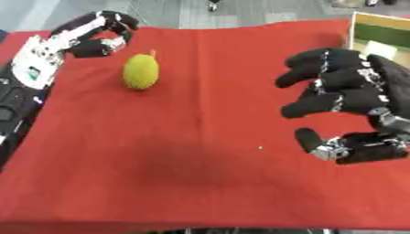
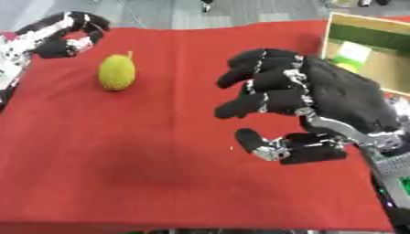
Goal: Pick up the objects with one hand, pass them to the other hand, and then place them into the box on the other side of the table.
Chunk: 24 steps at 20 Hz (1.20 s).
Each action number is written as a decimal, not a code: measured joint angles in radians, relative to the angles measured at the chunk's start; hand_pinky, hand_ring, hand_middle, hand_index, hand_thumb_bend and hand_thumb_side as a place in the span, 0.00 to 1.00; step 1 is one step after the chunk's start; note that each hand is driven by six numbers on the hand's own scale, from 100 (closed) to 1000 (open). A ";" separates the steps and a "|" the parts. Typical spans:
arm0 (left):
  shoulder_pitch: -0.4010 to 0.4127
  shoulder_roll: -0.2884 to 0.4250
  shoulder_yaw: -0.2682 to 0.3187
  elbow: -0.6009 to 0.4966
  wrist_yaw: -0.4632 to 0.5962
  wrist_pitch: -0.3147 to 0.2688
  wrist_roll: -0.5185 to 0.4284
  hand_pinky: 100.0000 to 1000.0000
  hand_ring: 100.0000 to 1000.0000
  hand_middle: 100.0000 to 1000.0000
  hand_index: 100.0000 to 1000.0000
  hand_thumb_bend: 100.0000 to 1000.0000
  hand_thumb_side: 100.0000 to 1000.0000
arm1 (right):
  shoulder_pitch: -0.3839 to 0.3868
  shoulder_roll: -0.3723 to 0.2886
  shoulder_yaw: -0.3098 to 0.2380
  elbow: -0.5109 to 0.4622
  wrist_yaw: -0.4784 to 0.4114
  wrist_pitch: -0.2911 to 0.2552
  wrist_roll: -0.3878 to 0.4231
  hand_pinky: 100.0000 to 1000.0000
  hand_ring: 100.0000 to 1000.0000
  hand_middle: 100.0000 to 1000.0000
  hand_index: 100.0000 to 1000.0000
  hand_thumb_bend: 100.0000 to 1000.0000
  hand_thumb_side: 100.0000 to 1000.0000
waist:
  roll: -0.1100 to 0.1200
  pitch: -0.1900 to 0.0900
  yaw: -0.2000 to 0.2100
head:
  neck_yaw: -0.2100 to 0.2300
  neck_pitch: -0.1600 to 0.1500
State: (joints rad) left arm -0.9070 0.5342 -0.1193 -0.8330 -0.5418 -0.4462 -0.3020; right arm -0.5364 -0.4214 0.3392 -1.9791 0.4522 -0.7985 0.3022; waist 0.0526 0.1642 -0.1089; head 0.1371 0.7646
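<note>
A: Bench [image 1: 200,151] under red cloth, grey floor beyond. Yellow-green bumpy fruit [image 1: 141,71] lies far left on the cloth, untouched.

B: Left hand [image 1: 100,36]?

A: Just beyond the fruit, near it but apart, fingers curled, empty. Likely set there to take the fruit, being the nearer side.

B: Right hand [image 2: 308,107]?

A: Raised mid-bench, fingers bent but spread, thumb apart below, holding nothing. Fingers point left, which reads as waiting to receive the pass.

B: Box [image 2: 368,50]?

A: Far right edge, behind the right hand; cardboard wall, green and white inside. Hence the handover before placing.
</note>
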 measured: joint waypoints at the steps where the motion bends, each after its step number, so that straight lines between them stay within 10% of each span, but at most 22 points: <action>1: -0.009 -0.022 0.007 0.031 -0.079 0.010 0.052 0.85 0.76 0.80 0.92 0.09 0.63 | 0.000 0.000 0.000 0.000 0.000 0.000 0.000 0.82 0.75 0.42 0.77 0.00 0.00 | 0.000 0.000 -0.003 | 0.000 0.000; 6: -0.028 -0.110 0.044 0.172 -0.383 0.049 0.228 0.81 0.74 0.78 0.90 0.08 0.44 | 0.000 0.000 0.000 0.000 -0.001 0.000 0.000 0.82 0.75 0.42 0.77 0.00 0.00 | 0.000 0.000 -0.014 | 0.000 0.000; 9: -0.029 -0.136 0.063 0.223 -0.494 0.064 0.289 0.68 0.55 0.58 0.75 0.03 0.08 | 0.000 0.000 0.000 0.000 -0.001 0.000 0.000 0.82 0.75 0.42 0.77 0.00 0.01 | 0.000 0.000 -0.014 | 0.000 0.000; 13: -0.031 -0.142 0.084 0.242 -0.541 0.066 0.351 0.47 0.24 0.25 0.42 0.00 0.15 | 0.000 0.000 0.000 0.000 -0.004 0.000 0.000 0.82 0.75 0.42 0.77 0.00 0.01 | 0.000 0.000 -0.014 | 0.000 0.000; 18: -0.011 -0.125 0.091 0.215 -0.414 0.030 0.342 0.41 0.14 0.13 0.31 0.00 0.20 | 0.000 0.000 -0.001 0.000 -0.004 0.001 0.000 0.81 0.75 0.42 0.77 0.00 0.01 | 0.000 0.000 -0.009 | 0.000 0.000; 24: 0.035 -0.044 0.027 0.031 -0.045 -0.032 0.108 0.41 0.12 0.12 0.29 0.00 0.22 | 0.000 0.000 0.000 0.000 -0.004 0.002 0.002 0.81 0.75 0.42 0.77 0.00 0.01 | 0.000 0.000 0.001 | -0.002 0.000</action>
State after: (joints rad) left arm -0.8716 0.4899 -0.0920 -0.8019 -0.5867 -0.4778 -0.1942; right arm -0.5360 -0.4218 0.3388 -1.9791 0.4479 -0.7963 0.3038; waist 0.0526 0.1642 -0.1082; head 0.1354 0.7646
